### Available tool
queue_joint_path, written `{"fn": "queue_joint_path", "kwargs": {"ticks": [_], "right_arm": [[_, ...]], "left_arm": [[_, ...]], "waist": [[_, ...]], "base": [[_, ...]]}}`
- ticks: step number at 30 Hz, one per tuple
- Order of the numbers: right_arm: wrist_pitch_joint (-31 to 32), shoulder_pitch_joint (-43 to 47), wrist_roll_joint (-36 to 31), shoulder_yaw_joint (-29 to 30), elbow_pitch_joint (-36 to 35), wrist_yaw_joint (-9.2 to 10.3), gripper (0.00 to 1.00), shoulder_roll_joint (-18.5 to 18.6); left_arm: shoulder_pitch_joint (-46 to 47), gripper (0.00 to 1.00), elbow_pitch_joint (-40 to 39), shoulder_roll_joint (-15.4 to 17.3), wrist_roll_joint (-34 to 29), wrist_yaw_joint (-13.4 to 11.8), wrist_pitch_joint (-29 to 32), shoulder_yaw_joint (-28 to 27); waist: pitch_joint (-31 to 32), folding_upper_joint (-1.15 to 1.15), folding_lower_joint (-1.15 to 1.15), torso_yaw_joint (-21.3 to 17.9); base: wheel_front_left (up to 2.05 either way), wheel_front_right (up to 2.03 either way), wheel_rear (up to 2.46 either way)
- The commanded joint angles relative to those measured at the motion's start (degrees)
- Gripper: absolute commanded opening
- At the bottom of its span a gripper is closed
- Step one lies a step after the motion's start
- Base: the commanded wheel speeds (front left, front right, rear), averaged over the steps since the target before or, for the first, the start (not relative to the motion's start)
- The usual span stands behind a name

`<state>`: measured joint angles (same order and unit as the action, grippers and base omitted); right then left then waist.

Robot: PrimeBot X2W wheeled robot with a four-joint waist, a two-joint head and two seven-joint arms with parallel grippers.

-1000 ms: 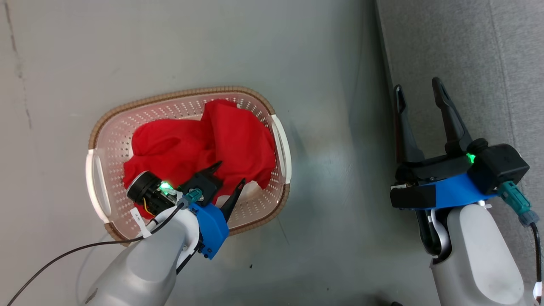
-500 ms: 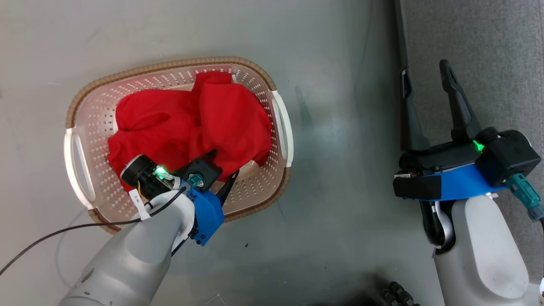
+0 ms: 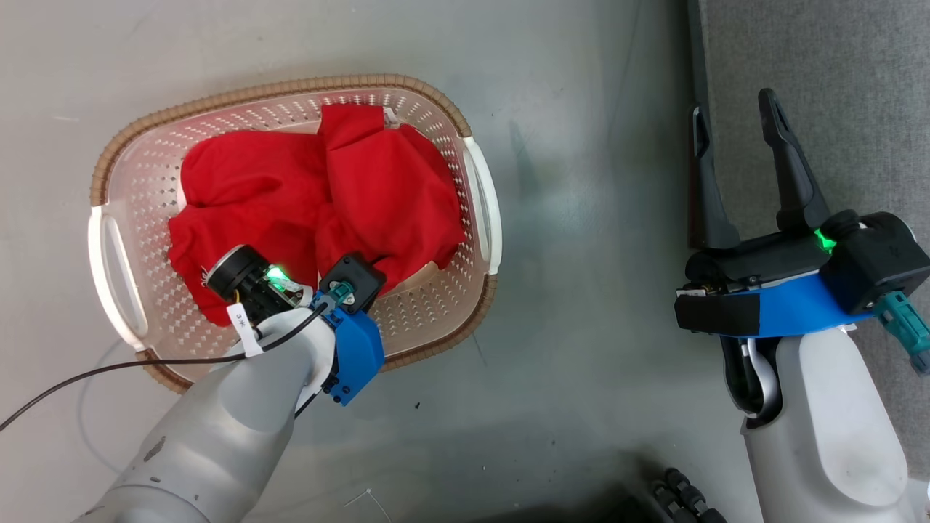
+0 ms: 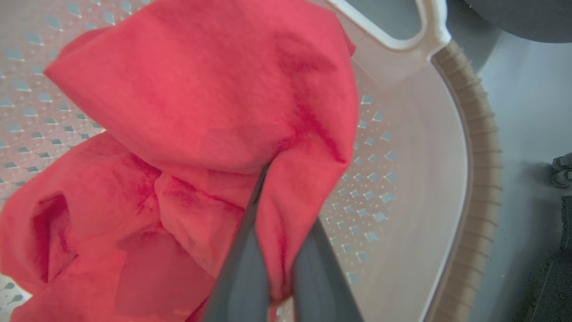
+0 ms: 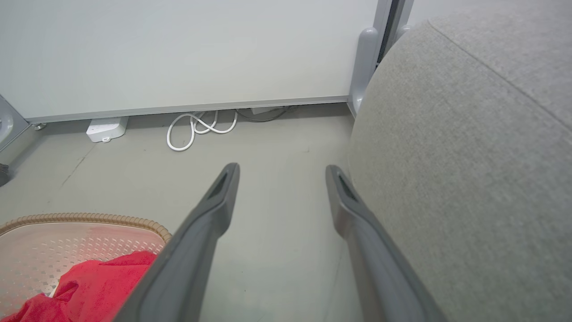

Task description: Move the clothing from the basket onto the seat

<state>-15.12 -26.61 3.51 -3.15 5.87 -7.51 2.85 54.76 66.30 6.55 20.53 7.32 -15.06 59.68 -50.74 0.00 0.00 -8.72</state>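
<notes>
Down in the perforated oval basket [image 3: 436, 305], left gripper [image 4: 286, 201] pinches crumpled red clothing [image 3: 378, 181]; right gripper [image 3: 732, 107] gapes wide.

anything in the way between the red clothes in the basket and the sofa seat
Partly: the clothing lies below the basket rim, so it must lift over the wall, and the open right end effector hovers at the edge of the seat.

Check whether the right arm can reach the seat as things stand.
Probably yes. The right gripper hangs open and empty just beside the seat, its fingers pointing along the cushion's edge. Nothing stands between them, so a short sideways move should bring it over the cushion.
</notes>
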Motion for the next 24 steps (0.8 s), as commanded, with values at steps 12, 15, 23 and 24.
{"fn": "queue_joint_path", "kwargs": {"ticks": [12, 15, 23, 24], "right_arm": [[-0.06, 0.43, -0.62, -0.20, 1.69, 0.04, 1.00, 0.06], [-0.06, 1.10, -0.75, -0.20, 2.31, 0.04, 1.00, 0.06], [-0.06, 3.21, -0.87, -0.38, 4.24, 0.04, 1.00, 0.07], [-0.06, 3.48, -0.84, -0.45, 4.54, 0.04, 1.00, 0.07]], "left_arm": [[-2.37, 0.00, -6.86, 0.17, 3.15, 0.25, -0.18, -2.26], [-3.93, 0.00, -9.56, 0.42, 3.30, 0.25, -0.18, -4.08], [-9.66, 0.00, -17.15, 0.44, 1.81, 0.05, -0.19, -11.09], [-10.42, 0.00, -18.17, 0.44, 1.54, 0.01, -0.19, -12.17]], "waist": [[5.74, 0.00, 0.00, 1.95], [8.16, 0.00, 0.00, 2.62], [15.70, 0.00, 0.00, 4.53], [16.65, 0.00, 0.00, 4.71]], "base": [[0.00, 0.00, 0.00], [0.00, 0.00, 0.00], [0.00, 0.00, 0.00], [0.00, 0.00, 0.00]]}}
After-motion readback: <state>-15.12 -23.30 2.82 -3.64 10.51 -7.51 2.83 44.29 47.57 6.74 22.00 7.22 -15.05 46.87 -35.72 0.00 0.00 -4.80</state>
